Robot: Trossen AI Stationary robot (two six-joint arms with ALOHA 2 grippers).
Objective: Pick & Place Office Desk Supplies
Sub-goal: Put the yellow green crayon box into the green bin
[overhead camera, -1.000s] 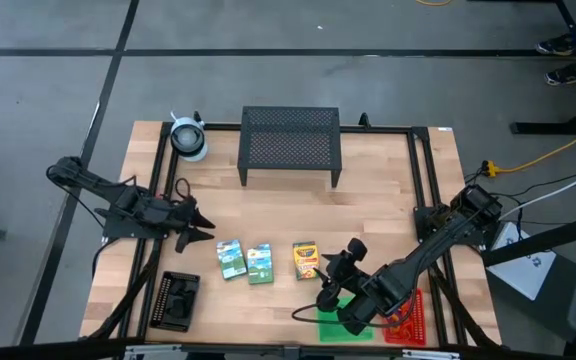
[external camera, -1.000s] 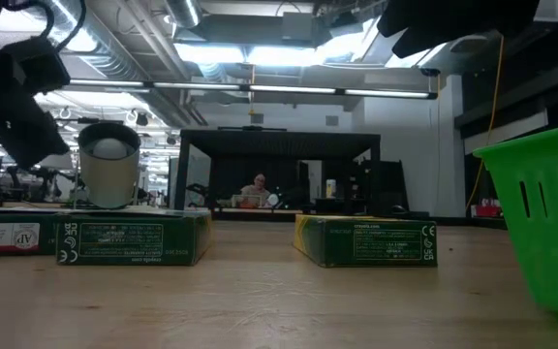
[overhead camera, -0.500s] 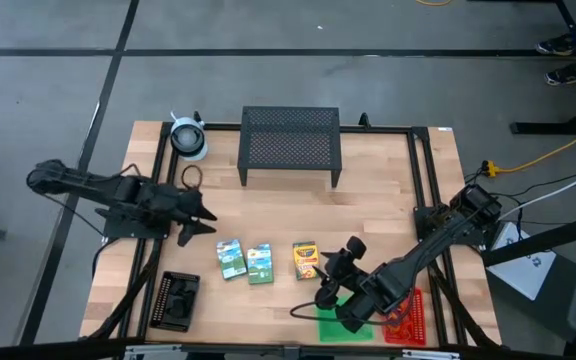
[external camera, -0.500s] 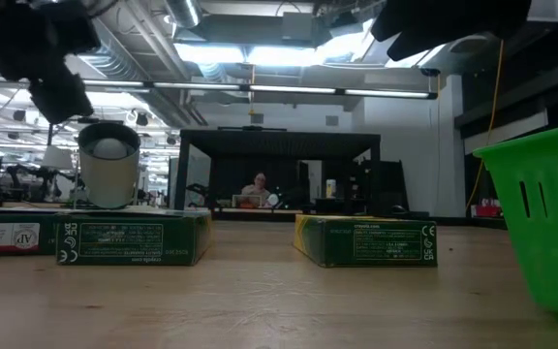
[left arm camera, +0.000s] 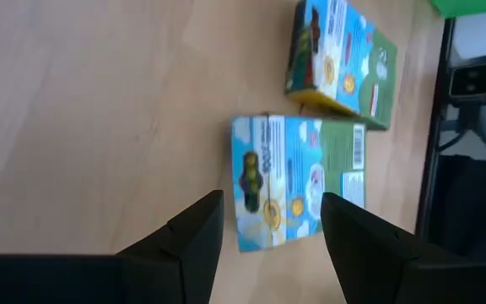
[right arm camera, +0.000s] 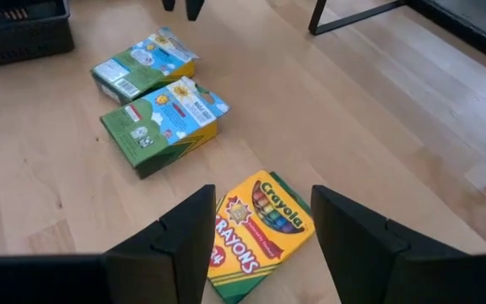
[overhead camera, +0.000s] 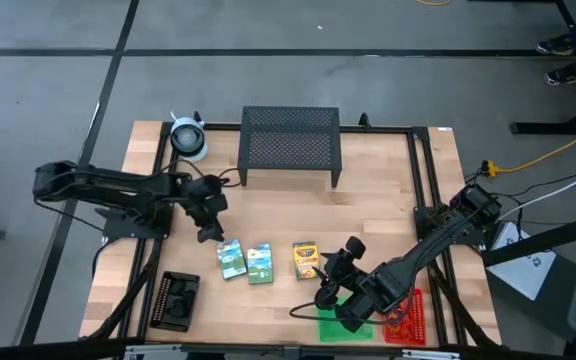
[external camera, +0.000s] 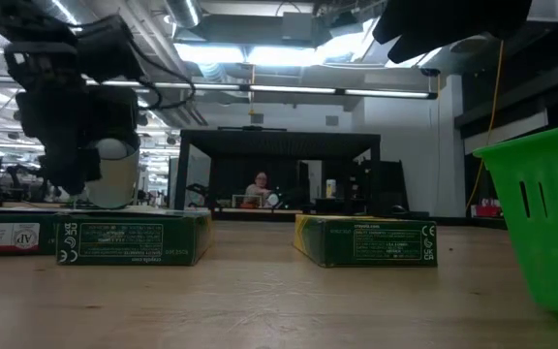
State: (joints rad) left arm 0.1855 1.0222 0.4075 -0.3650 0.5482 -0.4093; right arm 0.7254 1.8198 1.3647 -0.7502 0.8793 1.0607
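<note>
Bare wood lies between the mesh stand (overhead camera: 290,143) and the row of card boxes (overhead camera: 231,258), (overhead camera: 260,263) and crayon box (overhead camera: 305,259) at mid-table. Left gripper (overhead camera: 208,232) has swung in from the left edge, now just above the boxes, fingers apart, empty. Right gripper (overhead camera: 330,268) waits beside the crayon box, fingers apart, over the green tray (overhead camera: 330,326).

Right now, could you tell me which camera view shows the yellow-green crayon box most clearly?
The right wrist view: the crayon box lies face up just beyond the open right gripper, its label readable. The high view shows it small, from above. The low view shows only its green side. The left wrist view does not show it.
</note>
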